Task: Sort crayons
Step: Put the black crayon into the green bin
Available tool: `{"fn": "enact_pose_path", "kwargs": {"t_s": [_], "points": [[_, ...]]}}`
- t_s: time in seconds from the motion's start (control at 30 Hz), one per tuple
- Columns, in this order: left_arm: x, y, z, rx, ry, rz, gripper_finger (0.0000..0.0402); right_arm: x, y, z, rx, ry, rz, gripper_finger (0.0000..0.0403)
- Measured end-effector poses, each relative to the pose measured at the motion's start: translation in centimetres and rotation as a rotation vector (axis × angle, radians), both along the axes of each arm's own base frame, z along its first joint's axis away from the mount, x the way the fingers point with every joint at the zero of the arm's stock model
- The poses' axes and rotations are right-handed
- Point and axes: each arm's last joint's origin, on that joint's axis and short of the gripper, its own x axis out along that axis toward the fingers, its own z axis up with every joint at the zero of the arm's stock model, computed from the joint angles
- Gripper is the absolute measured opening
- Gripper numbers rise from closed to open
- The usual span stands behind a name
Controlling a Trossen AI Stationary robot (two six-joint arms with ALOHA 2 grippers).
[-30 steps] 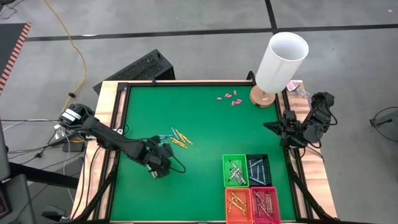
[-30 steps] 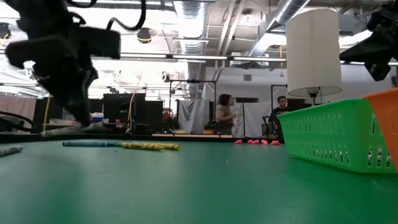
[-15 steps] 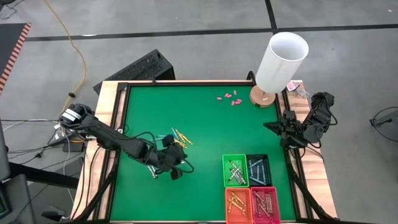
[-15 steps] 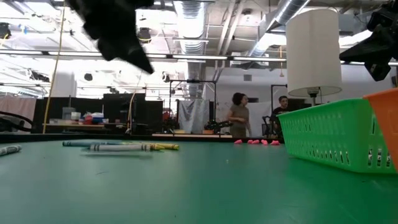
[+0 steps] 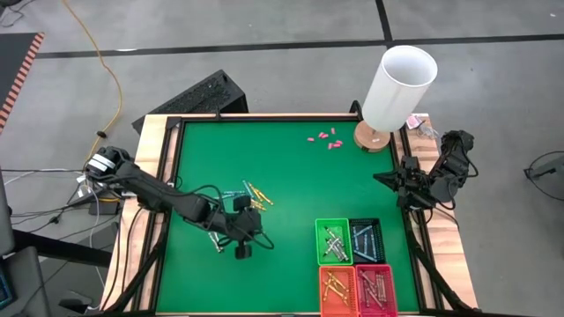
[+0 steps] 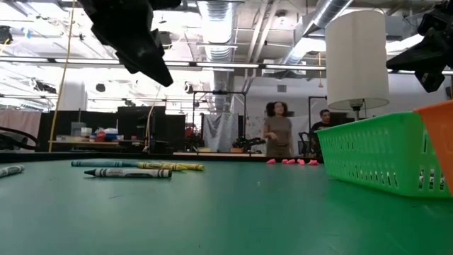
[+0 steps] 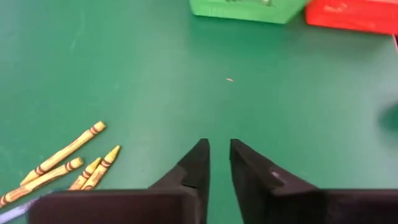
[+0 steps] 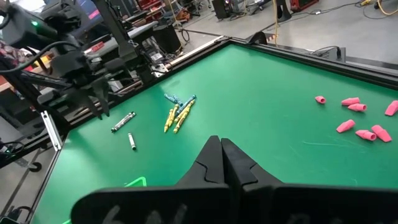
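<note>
Loose crayons lie flat on the green table (image 5: pixel 264 158): yellow ones (image 5: pixel 256 195) (image 7: pixel 65 163) (image 8: pixel 175 118), light blue ones (image 8: pixel 177 99) (image 6: pixel 99 163) and two grey ones (image 6: pixel 127 173) (image 8: pixel 123 121). My left gripper (image 7: pixel 219 144) (image 5: pixel 242 249) hangs above the table near the grey crayons. It is open by a narrow gap with nothing between its fingers. My right gripper (image 8: pixel 221 146) (image 5: pixel 388 180) waits shut at the table's right edge.
Four baskets stand at the near right: green (image 5: pixel 333 240), dark (image 5: pixel 366 239), orange (image 5: pixel 337 289) and red (image 5: pixel 376 289), each with crayons inside. A white lamp (image 5: pixel 398 84) on a wooden base stands at the far right, with small pink pieces (image 5: pixel 323 139) beside it. People stand in the room behind.
My left gripper has risen from the table, tipped its fingers upward and gone a little toward the right edge. The grey crayon that was at its fingertips a second ago now lies flat on the table below it.
</note>
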Motion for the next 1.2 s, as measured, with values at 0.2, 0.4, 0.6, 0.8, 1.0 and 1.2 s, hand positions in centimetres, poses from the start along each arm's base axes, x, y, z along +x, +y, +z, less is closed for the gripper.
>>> {"fn": "enact_pose_path", "kwargs": {"t_s": [0.2,0.4,0.6,0.8,1.0,1.2], "points": [[-0.4,-0.8,0.0,0.037,0.004,-0.054,0.0129,0.0,0.0,0.0,0.0,0.0,0.0,0.0],[-0.7,-0.4,-1.1,0.076,0.083,0.045,0.0183,0.0,0.0,0.0,0.0,0.0,0.0,0.0],[-0.1,-0.7,-3.4,0.122,0.163,0.036,0.0186,0.0,0.0,0.0,-0.001,0.001,0.0,0.0],[0.8,-1.0,-6.1,0.155,0.23,0.026,0.0183,0.0,0.0,0.0,-0.005,0.004,0.0,0.0],[1.3,-0.7,-8.3,0.123,0.319,0.0,0.0183,0.0,0.0,0.0,-0.005,0.005,0.0,0.0],[1.6,0.1,-8.6,0.074,0.359,0.006,0.018,0.0,0.0,0.0,-0.006,0.005,0.0,0.0]]}}
